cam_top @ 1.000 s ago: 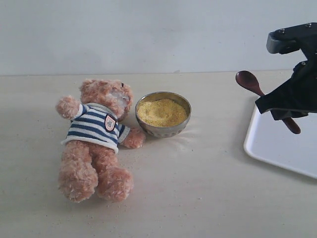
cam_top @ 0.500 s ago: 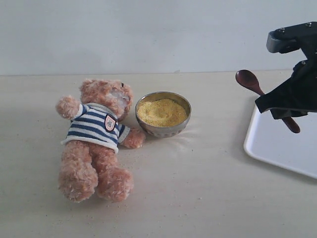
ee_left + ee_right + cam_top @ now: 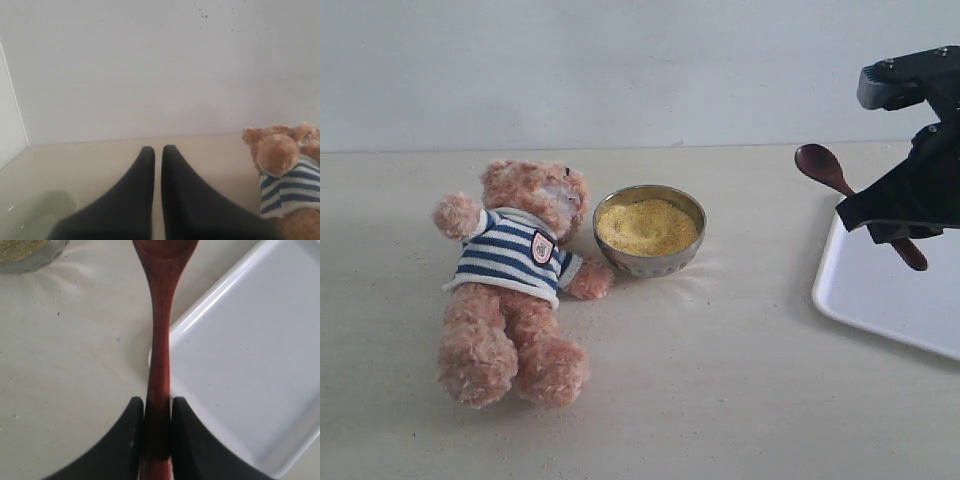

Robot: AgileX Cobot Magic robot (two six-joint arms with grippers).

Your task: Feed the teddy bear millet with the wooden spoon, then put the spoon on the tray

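Wooden spoon (image 3: 823,168) (image 3: 160,360): held clear of the table at the right of the exterior view, above the left edge of the tray.
Spoon axis: a diagonal in the exterior view. The oval bowl end is up and to the left, on the side of the metal bowl. The handle end slopes down to the right and shows below the gripper, over the tray.
Spoon in right wrist view: the handle runs straight out from between the fingers and crosses the tray's rim near a rounded corner.
Right gripper (image 3: 868,206) (image 3: 159,402): clamped on the spoon's handle, one black finger pressed to each side.
Left gripper (image 3: 158,150): fingers drawn together with only a thin slit between them, nothing held, high over the table beside the bear.
Teddy bear (image 3: 520,270) (image 3: 287,170): lying on its back at the left, head toward the far wall, one arm touching the metal bowl.
Metal bowl (image 3: 650,263) (image 3: 35,260): upright, just right of the bear's head.
Millet (image 3: 647,226): heaped in the bowl, with stray specks on the table around it.
Tray (image 3: 890,300) (image 3: 240,355): flat on the table (image 3: 720,400) at the right edge, well apart from the bowl.
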